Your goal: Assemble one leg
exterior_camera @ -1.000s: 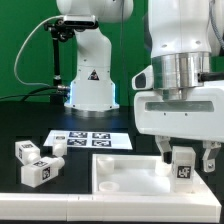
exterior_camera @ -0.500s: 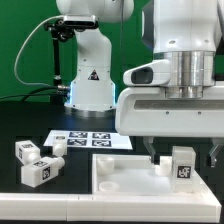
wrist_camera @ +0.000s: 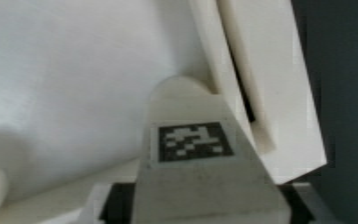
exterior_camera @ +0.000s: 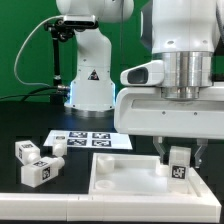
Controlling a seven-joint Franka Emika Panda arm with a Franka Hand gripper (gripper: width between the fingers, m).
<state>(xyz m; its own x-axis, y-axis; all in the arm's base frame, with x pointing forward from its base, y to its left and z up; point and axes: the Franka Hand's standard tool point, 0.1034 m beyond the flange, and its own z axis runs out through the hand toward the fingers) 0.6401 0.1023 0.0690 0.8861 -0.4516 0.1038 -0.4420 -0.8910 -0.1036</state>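
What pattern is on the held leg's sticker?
Black-and-white square tag on the white leg; clearest in the wrist view.

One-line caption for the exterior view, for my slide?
Gripper holds a leg upright over the white panel; spare legs lie nearby.

Bright green backdrop wall (exterior_camera: 25, 50) fills rear of exterior view — evenly lit, no shadows. Matte black tabletop (exterior_camera: 30, 120) below. Flat white marker board (exterior_camera: 90, 139) with black-and-white square tags lies on it — mid-table.
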